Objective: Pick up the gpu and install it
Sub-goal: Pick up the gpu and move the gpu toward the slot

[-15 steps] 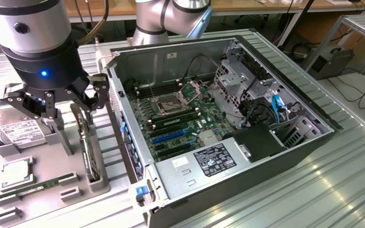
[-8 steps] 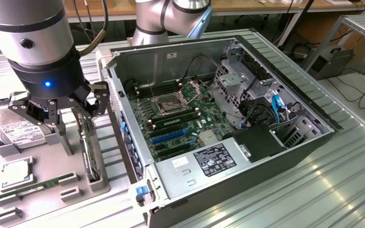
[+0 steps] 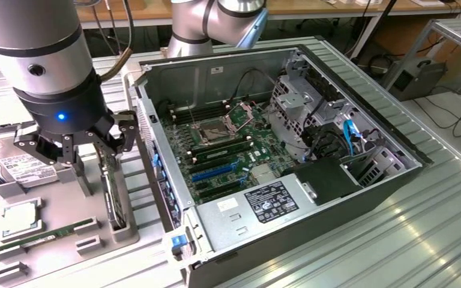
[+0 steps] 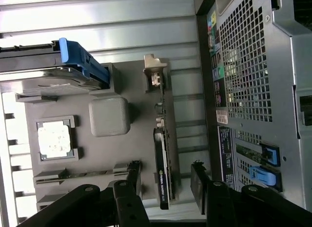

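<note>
The gpu (image 3: 117,198) is a thin black card standing on its edge in a slot of the grey holder tray (image 3: 94,243), at the exterior view's left beside the computer case. In the wrist view the gpu (image 4: 163,163) runs lengthwise, with its metal bracket end (image 4: 155,73) farthest from the fingers. My gripper (image 3: 86,157) hangs just above the tray, over the card. It is open, and in the wrist view the gripper (image 4: 165,180) has one black finger (image 4: 134,178) on each side of the card's near end, with nothing held.
The open computer case (image 3: 359,198) lies on its side at the exterior view's right, showing the motherboard (image 3: 222,150) and its blue slots (image 3: 213,173). The tray also holds a silver hard drive (image 3: 22,165), a processor (image 3: 22,219) and a green memory stick (image 3: 42,237).
</note>
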`<state>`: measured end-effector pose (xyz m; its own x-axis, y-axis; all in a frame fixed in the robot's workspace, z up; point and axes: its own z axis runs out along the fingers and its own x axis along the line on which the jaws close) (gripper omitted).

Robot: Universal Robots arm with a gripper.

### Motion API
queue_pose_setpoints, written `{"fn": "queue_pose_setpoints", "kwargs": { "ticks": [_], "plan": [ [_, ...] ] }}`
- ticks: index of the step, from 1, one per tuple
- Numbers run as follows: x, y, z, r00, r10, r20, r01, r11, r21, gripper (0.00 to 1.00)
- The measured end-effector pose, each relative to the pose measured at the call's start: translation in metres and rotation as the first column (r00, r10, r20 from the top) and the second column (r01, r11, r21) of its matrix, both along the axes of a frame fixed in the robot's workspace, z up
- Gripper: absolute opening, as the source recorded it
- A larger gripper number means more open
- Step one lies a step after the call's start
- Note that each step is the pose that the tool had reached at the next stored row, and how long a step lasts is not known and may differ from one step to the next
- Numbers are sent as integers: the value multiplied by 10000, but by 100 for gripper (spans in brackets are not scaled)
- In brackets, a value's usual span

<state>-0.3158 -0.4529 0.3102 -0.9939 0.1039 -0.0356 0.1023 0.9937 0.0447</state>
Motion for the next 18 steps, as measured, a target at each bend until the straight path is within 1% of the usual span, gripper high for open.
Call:
{"fn": "queue_pose_setpoints", "kwargs": {
  "ticks": [4,7,9,11,14,18],
  "plan": [
    [-25,0,-91,10000,-39,42,39,10000,1,54],
    [-35,0,-137,10000,-56,76,56,10000,1,54],
    [-41,0,-172,9999,-68,109,68,10000,1,54],
    [-47,0,-223,9998,-104,154,104,9999,1,54],
    [-51,0,-264,9997,-146,182,146,9999,3,54],
    [-55,0,-319,9995,-232,196,232,9997,2,54]
  ]
}}
